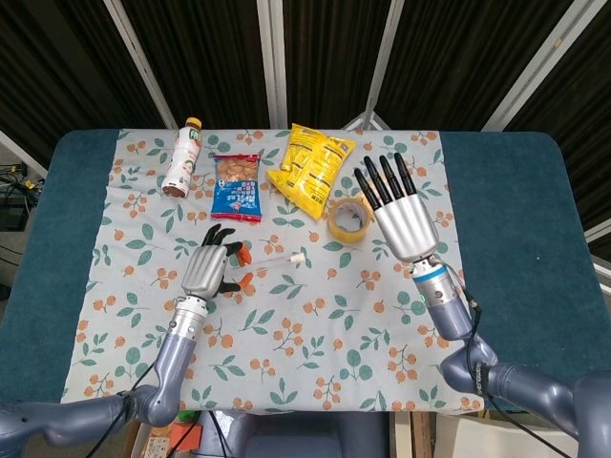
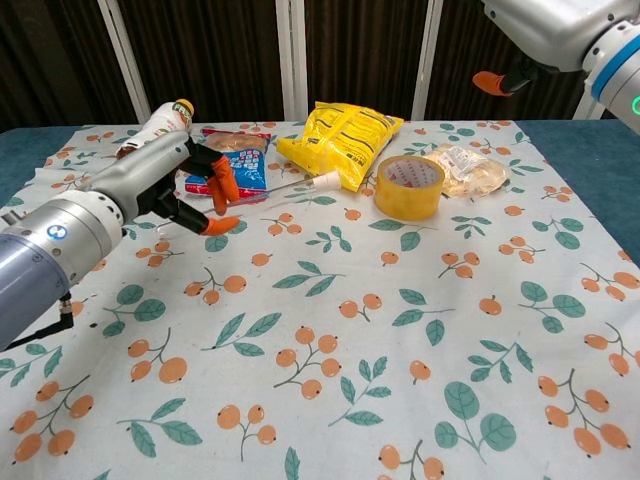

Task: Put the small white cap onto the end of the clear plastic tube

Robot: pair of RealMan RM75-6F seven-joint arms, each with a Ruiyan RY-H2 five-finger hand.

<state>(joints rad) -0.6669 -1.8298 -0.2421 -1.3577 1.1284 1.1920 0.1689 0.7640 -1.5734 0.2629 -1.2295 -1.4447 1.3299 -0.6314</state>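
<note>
The left hand (image 1: 207,269) is pinching the clear plastic tube (image 1: 270,259) at left of centre, its small white cap (image 1: 297,258) pointing right; the right hand (image 1: 402,218) is hovering with fingers spread, holding nothing.

The right robot hand (image 2: 560,30) is cut off by the chest view's top edge at one o'clock. The left robot hand (image 2: 185,180) hides the middle of the clear plastic tube (image 2: 290,186) and part of the bottle (image 2: 165,115) at ten o'clock.
</note>
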